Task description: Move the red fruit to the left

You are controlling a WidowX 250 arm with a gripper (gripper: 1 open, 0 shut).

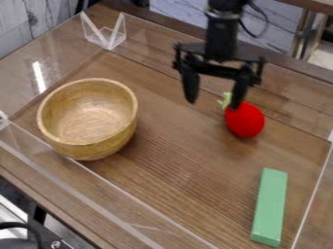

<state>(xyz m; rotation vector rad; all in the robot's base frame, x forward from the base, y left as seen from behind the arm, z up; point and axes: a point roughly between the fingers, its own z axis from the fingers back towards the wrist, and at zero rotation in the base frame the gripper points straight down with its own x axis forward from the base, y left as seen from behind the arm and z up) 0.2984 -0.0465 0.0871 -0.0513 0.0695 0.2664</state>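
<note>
The gripper (216, 94) hangs over the wooden table (169, 185) with its two dark fingers (193, 88) spread wide and pointing down, gripping nothing. The red fruit (243, 120) lies on the wood at about four o'clock from the gripper, just beside the right finger (whether they touch I cannot tell). A wooden bowl (88, 118) sits well apart at nine o'clock from the fruit, and a flat green block (270, 207) lies at five o'clock.

One red fruit (243, 120), one wooden bowl (88, 118), one green block (271, 206), one gripper (216, 96)
</note>
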